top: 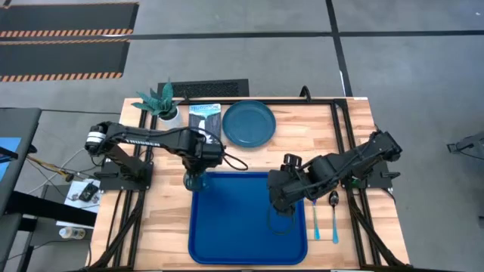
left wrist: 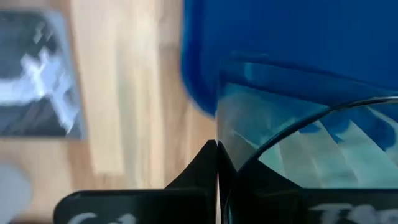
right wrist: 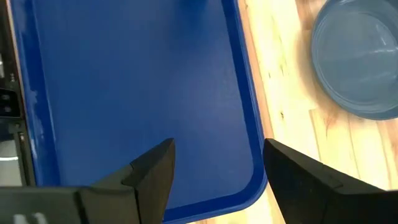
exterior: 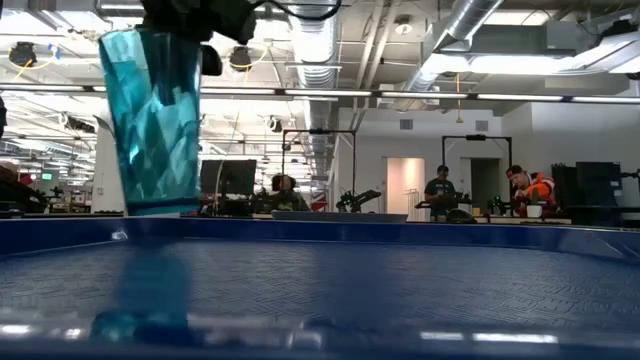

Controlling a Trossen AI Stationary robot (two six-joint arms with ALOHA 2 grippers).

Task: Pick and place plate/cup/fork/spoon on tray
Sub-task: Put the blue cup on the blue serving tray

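The left pincer [top: 196, 175] is clamped on the rim of the cup [top: 195, 180], holding it upright at the tray's [top: 227, 234] far left corner, right at the raised rim; in the low view the cup [exterior: 150, 125] hangs with its base about level with that rim, and whether it touches the tray [exterior: 400, 290] cannot be told. In the left wrist view the cup's faceted wall [left wrist: 298, 146] fills the lower right of the frame, with the blue tray [left wrist: 280, 37] behind it and bare wood of the table [left wrist: 130, 81] alongside. The right pincer [top: 283, 215] hovers over the right part of the tray with its fingers apart and nothing between them, as the right wrist view shows, where the pincer [right wrist: 217, 165] looks down on the tray's [right wrist: 137, 81] corner and the plate [right wrist: 360, 62] on the wood beyond it. The plate [top: 249, 123] lies on the table [top: 166, 227] just past the tray's far edge. The fork [top: 316, 223] and the spoon [top: 334, 215] lie side by side on the table just beside the tray's right edge, the spoon the farther out. A small booklet [top: 204, 119] and a potted plant [top: 160, 100] stand left of the plate.
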